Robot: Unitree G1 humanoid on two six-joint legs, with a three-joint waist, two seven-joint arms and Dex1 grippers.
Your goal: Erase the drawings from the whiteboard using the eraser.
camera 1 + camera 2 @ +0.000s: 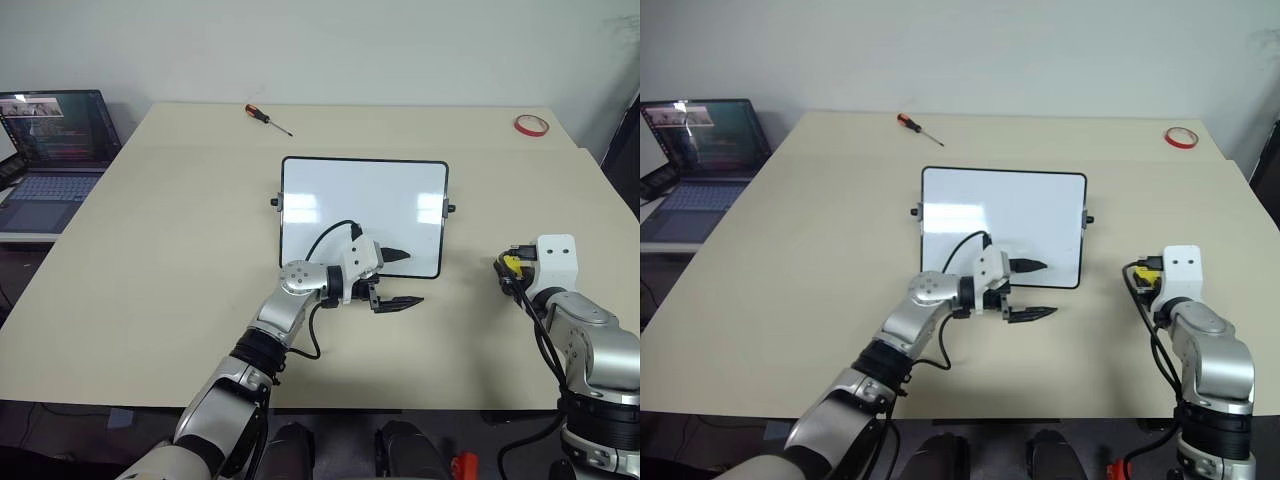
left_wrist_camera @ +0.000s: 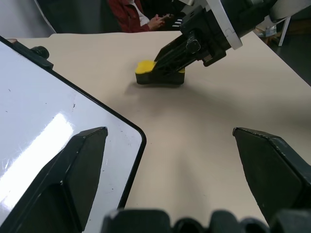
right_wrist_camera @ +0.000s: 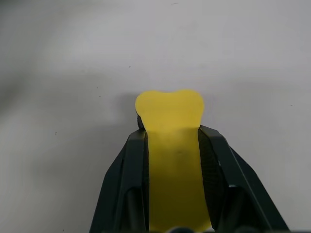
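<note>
In the left eye view the whiteboard (image 1: pixel 363 216) lay at the centre of the frame on the beige worktop (image 1: pixel 150 260), its glossy face showing no pink marks that I could make out. The left gripper (image 1: pixel 398 277) sat at the board's lower edge, its fingers spread wide and empty, one over the board's lower right corner and the other over bare worktop below it. At the right of the frame the right gripper (image 1: pixel 510 270) rested low on the worktop, well apart from the board, with a bit of yellow at its tip.

In the left wrist view the board's rounded corner ran between that arm's two open fingers, and in the upper middle the eraser (image 2: pixel 159 73) sat on the worktop, clamped by the other arm's fingers.

In the right wrist view the fingers (image 3: pixel 127 170) were pinched tight on the yellow block from both sides.

I judged the eraser either just gripped or about to be set down; if any scribble is left, the next move calls for lifting and carrying it across the open worktop to the board. A screwdriver (image 1: pixel 268 115), a red tape ring (image 1: pixel 531 125) and a laptop (image 1: pixel 50 150) lay far off at the upper edges, clear of that path.
</note>
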